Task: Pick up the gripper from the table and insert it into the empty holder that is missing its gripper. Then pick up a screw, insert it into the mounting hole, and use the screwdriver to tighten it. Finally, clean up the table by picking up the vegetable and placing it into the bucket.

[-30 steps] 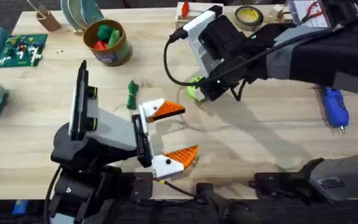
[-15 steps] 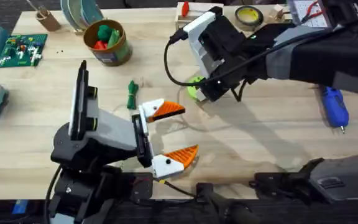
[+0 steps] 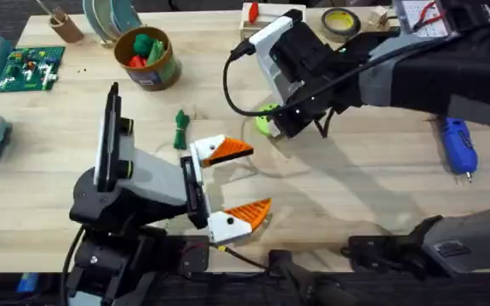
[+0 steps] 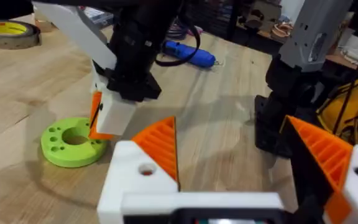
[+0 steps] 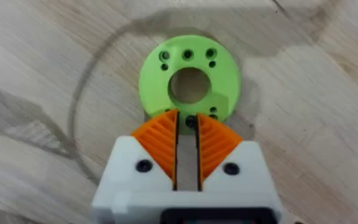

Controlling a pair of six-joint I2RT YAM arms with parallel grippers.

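Under the right hand [image 5: 188, 144], whose orange pads are close together with a gap between them, the bright green ring-shaped disc [image 5: 189, 84] is partly covered. The gold-olive tin bucket [image 3: 163, 70] on the wooden bench [image 3: 373, 178] holds red and green pieces; the left hand [image 3: 243, 180] is spread wide.

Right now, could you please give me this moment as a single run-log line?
right gripper: nearly shut, over green disc | left gripper: open, empty | vegetable: on table | screwdriver: untouched

The right gripper [image 5: 187, 127] points down at the wooden table [image 5: 36, 68], its two orange ribbed pads [image 5: 160, 143] nearly together with a thin slit between them. Their tips overlap the near rim of a bright green ring-shaped disc [image 5: 219, 74] lying flat on the wood.
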